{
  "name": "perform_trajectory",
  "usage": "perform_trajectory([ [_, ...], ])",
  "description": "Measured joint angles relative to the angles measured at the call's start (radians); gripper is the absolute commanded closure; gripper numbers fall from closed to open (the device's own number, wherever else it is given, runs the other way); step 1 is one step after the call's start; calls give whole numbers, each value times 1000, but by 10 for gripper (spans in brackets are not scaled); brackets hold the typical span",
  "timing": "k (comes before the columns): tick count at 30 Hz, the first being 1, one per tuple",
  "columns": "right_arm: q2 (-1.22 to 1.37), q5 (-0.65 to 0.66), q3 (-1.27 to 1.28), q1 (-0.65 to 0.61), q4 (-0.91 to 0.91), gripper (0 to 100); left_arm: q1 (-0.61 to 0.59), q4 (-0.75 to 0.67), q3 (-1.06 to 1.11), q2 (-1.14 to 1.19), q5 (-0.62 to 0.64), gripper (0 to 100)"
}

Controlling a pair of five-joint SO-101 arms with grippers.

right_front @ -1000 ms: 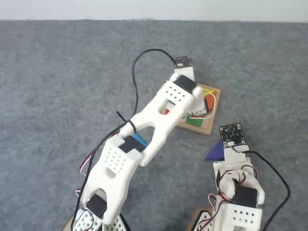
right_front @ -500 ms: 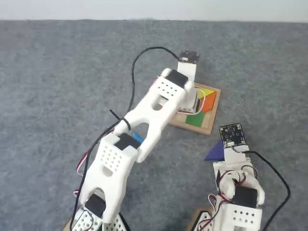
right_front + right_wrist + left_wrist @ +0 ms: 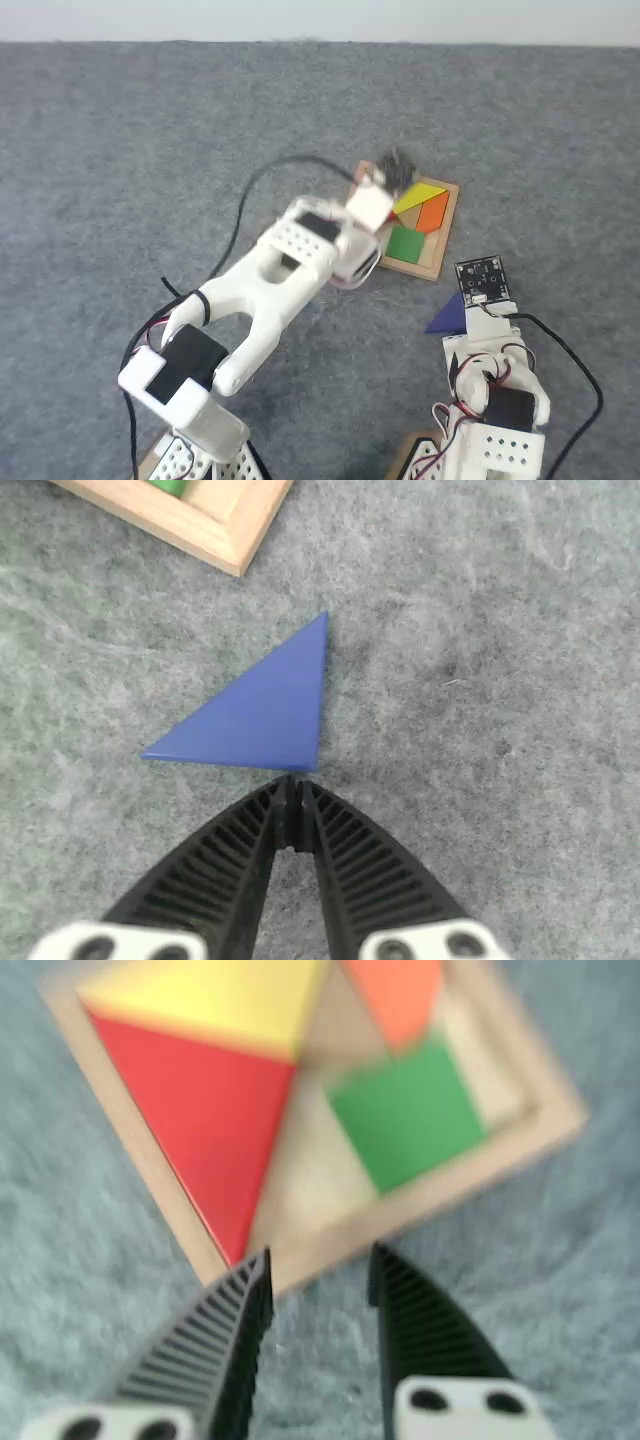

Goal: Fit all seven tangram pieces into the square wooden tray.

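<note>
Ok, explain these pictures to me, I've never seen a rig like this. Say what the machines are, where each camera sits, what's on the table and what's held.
These are two white robot arms, the left arm and the right arm, each ending in a black two-fingered gripper. One picture comes from a fixed camera above. The other two come from cameras on the wrists, looking past each arm's own fingers.

On the grey felt-like table cover lies a square wooden tray. It holds a red triangle, a yellow triangle, an orange piece and a green square. A dark blue triangle lies outside it.

The left gripper is open at the tray's rim and empty. The right gripper is shut, with its tips at the blue triangle's edge, and holds nothing.
</note>
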Motion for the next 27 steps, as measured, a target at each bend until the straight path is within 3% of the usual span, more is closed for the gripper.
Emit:
perform_trajectory([
  [11,0,0,0,0,0,991,132,-26,-222,183,48,833],
  [27,0,0,0,0,0,991,87,89,-454,368,51,834],
])
